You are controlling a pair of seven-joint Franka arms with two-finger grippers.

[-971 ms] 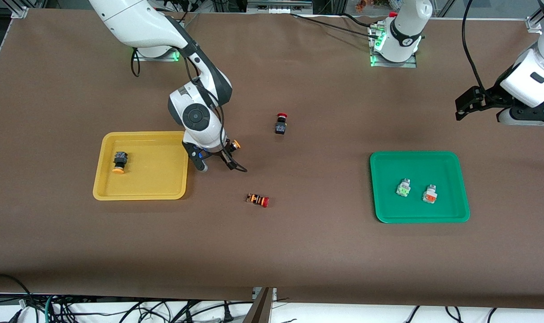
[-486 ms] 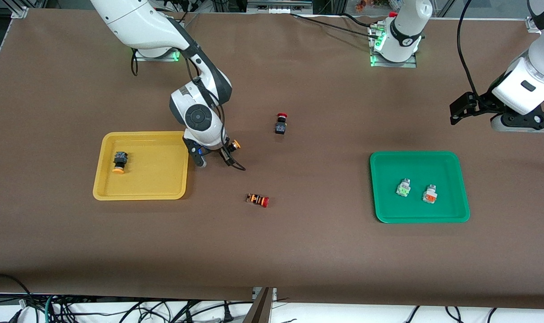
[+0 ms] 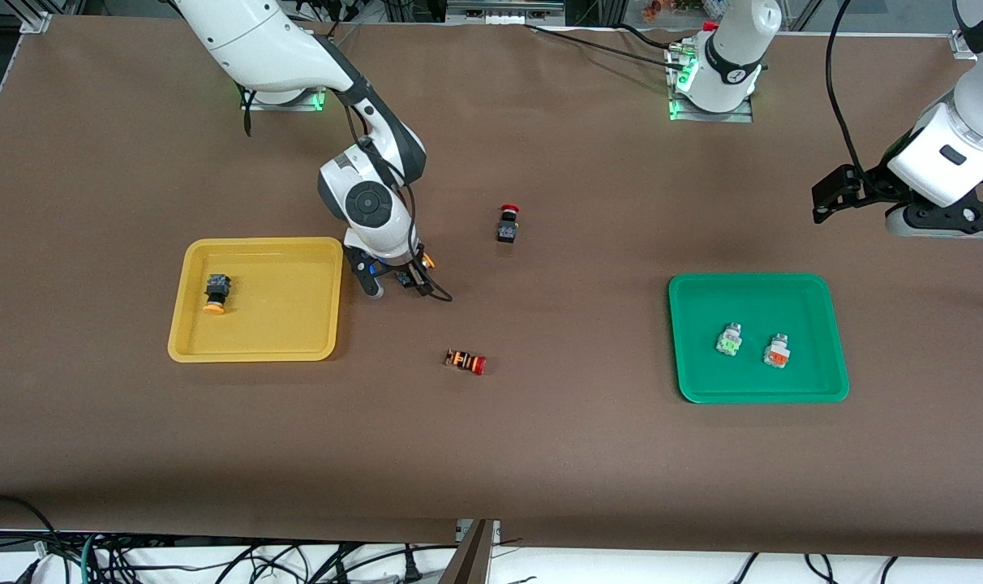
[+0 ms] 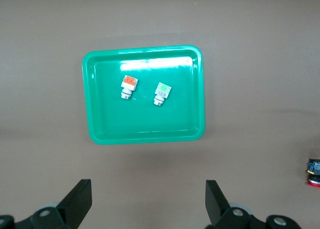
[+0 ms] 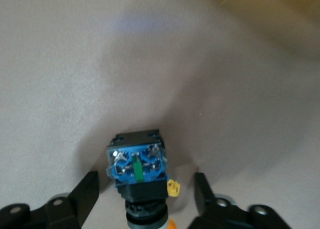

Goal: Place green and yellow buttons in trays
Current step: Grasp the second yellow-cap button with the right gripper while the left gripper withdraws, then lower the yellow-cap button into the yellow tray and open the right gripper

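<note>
1. Since a second ago the right end effector [image 3: 394,282] has shifted a little toward the left arm's end of the worktop [image 3: 540,454], away from the yellow tray [image 3: 321,300]; the left arm has also moved slightly and now waits.
2. On the yellow tray lies one black button [image 3: 216,293] with a yellow-orange cap, close to the tray edge at the right arm's end.
3. On the green tray [image 3: 694,341] lie two white buttons, just beside each other but apart: a green-faced one [image 3: 728,339] and an orange-faced one [image 3: 777,350].
4. The right end effector is low over the worktop just beside the yellow tray. Its fingers [image 5: 85,194] are spread, and between them sits the second yellow button [image 5: 137,171], blue terminal end up. In the right wrist view both fingers stand clear of the button body.
5. The left end effector [image 4: 147,206] hangs high over the worktop near the left arm's end, fingers [image 4: 80,201] spread wide and holding nothing.
6. Two red-capped switches lie on the bare worktop between the trays: a black one [image 3: 507,224], farther from the front camera, and an orange-banded one [image 3: 465,361], nearer to it.
</note>
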